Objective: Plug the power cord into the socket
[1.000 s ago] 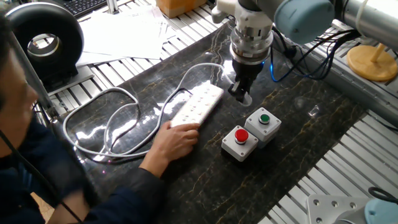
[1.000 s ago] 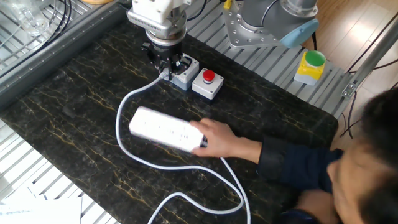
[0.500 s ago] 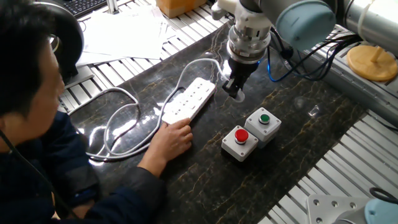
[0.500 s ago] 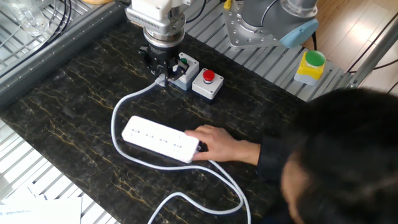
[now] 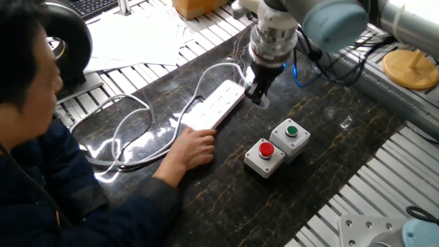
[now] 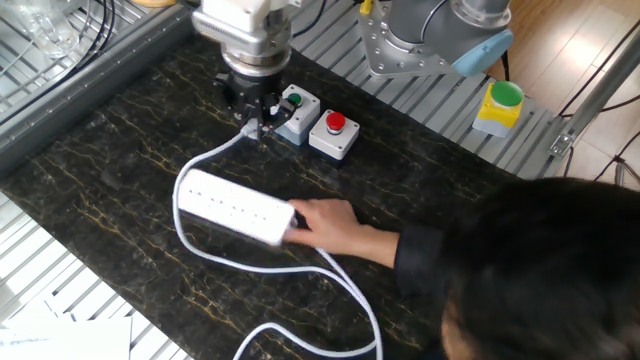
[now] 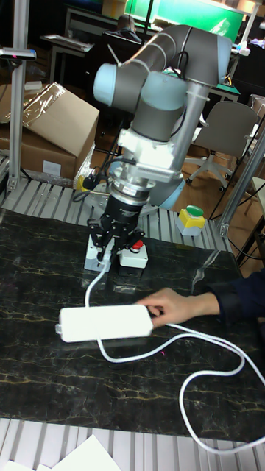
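The socket strip, a long white power strip (image 5: 216,106) (image 6: 232,205) (image 7: 104,322), lies flat on the dark marble table. A person's hand (image 5: 192,147) (image 6: 325,220) (image 7: 173,305) holds its near end. My gripper (image 5: 259,92) (image 6: 252,125) (image 7: 105,265) hangs just off the strip's far end, above the table, shut on the small white plug of the power cord (image 6: 205,160). The pale cord runs from the gripper past the strip and trails off in loose loops (image 5: 123,123) (image 7: 213,368). The slot holes are only faintly visible.
Two grey push-button boxes stand close to the gripper, one green (image 5: 290,134) (image 6: 292,105), one red (image 5: 265,156) (image 6: 333,130). The person's head and arm fill the near side (image 5: 41,137). Papers and a black round device (image 5: 65,41) lie behind on the slatted bench.
The person's hand has slid the power strip along the table, its far end nearer the gripper. My gripper has shifted slightly toward the strip with the plug. The person leaned further in.
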Controlling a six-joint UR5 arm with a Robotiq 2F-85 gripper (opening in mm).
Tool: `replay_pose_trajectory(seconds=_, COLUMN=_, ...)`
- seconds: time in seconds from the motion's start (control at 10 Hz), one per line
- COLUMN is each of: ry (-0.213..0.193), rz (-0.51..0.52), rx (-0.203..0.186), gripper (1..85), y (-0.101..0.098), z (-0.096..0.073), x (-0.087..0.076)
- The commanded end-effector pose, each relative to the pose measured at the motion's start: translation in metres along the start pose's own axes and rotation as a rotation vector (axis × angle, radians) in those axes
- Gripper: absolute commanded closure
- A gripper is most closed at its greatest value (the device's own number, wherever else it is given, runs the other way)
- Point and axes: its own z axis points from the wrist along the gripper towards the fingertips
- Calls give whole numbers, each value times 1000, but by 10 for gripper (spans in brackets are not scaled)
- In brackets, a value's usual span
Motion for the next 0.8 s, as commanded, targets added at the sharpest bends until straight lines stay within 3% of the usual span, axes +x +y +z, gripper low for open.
replay_pose_trajectory(seconds=0.0, ry=-7, rz=-93, rx=-21, gripper=840, y=12, z=-16, x=-58)
replay_pose_trajectory(seconds=0.2, ry=8, rz=-203, rx=-75, gripper=840, y=17, z=18, x=-76)
replay_pose_trajectory(seconds=0.4, ry=14, rz=-308, rx=-49, gripper=840, y=9, z=39, x=-84)
replay_pose_trajectory(seconds=0.6, ry=14, rz=-289, rx=-36, gripper=840, y=15, z=44, x=-95)
replay_pose_trajectory(seconds=0.7, ry=10, rz=-306, rx=-22, gripper=840, y=8, z=46, x=-97)
